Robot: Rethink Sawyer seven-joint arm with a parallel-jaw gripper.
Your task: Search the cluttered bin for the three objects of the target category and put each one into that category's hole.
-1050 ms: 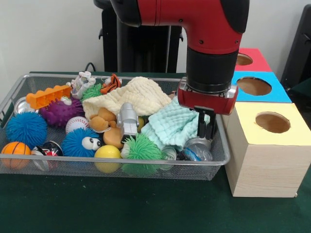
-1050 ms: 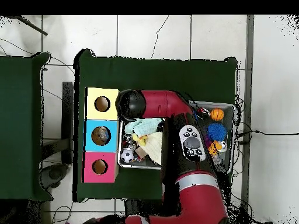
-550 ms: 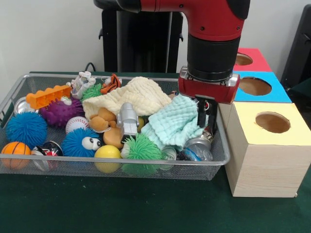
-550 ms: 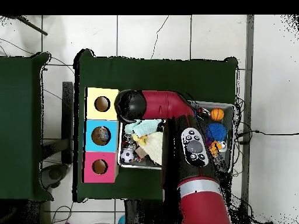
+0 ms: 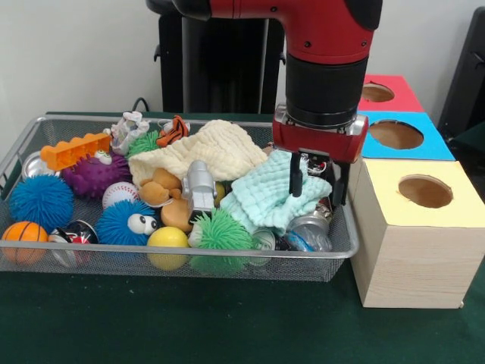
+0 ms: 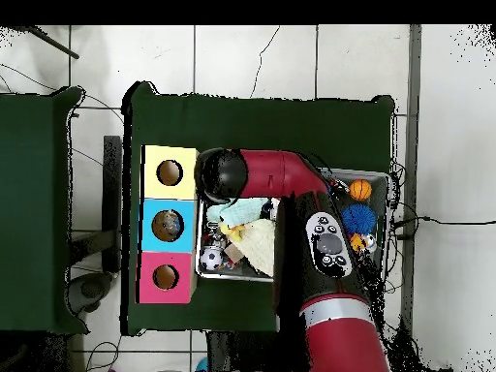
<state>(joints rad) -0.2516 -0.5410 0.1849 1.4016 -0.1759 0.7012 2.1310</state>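
- the mint cloth lies crumpled in the wire bin, with its long axis running from the bin's front middle up toward the gripper; its upper edge is bunched up at the fingers.
- the gripper hangs at the bin's end nearest the boxes; its 2 dark fingers are spread apart, 1 in front of the cloth's raised edge and the other out at the bin's end wall. i cannot tell whether any cloth is pinched.
- just below the gripper lie crushed silver cans, pressed against the bin's front corner; no label on them can be read.
- beside the gripper, away from the boxes, a cream cloth is draped over other toys.
- further that way stand a grey toy robot, a green spiky ball and a yellow ball.
- on the gripper's other side sits the yellow box, its round hole facing up, then the blue box and the red box behind it.
- from overhead the arm covers most of the bin.
- no readable writing shows anywhere.
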